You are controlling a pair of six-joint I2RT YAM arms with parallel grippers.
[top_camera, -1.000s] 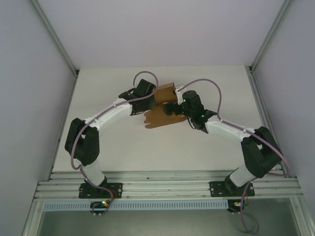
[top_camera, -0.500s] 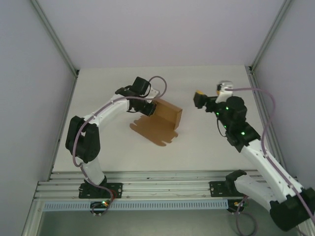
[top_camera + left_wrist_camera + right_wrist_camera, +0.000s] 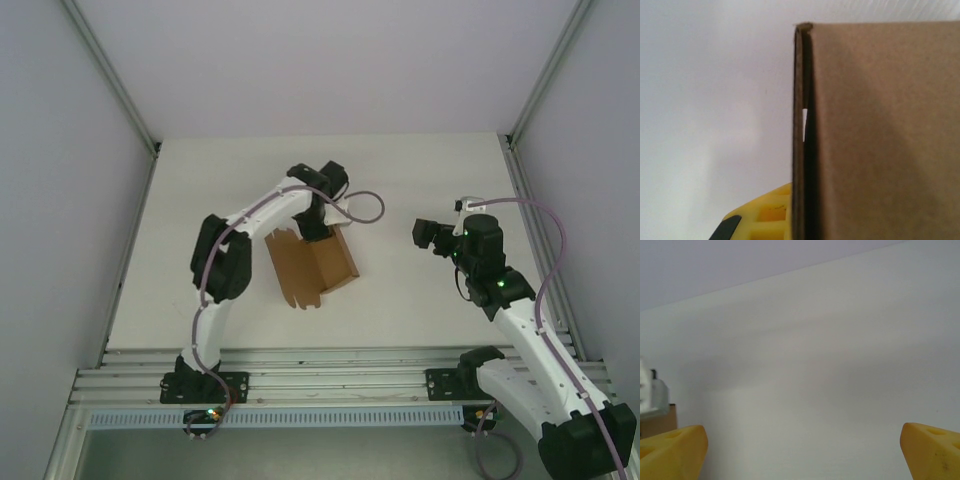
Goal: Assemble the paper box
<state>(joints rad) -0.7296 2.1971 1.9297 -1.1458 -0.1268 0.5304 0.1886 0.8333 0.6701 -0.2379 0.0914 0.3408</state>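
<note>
Paper box sits mid table, half folded, open side up. Its side edges run far-left to near-right, w/ a wall standing on the right; long axis is hard to call. Left gripper is clamped on the far wall, w/ one yellow finger beside the cardboard. Right gripper is spread wide, well apart to the right.

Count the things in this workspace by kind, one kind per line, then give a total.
Brown paper box: 1
Robot arms: 2 (left arm, right arm)
Total: 3
</note>
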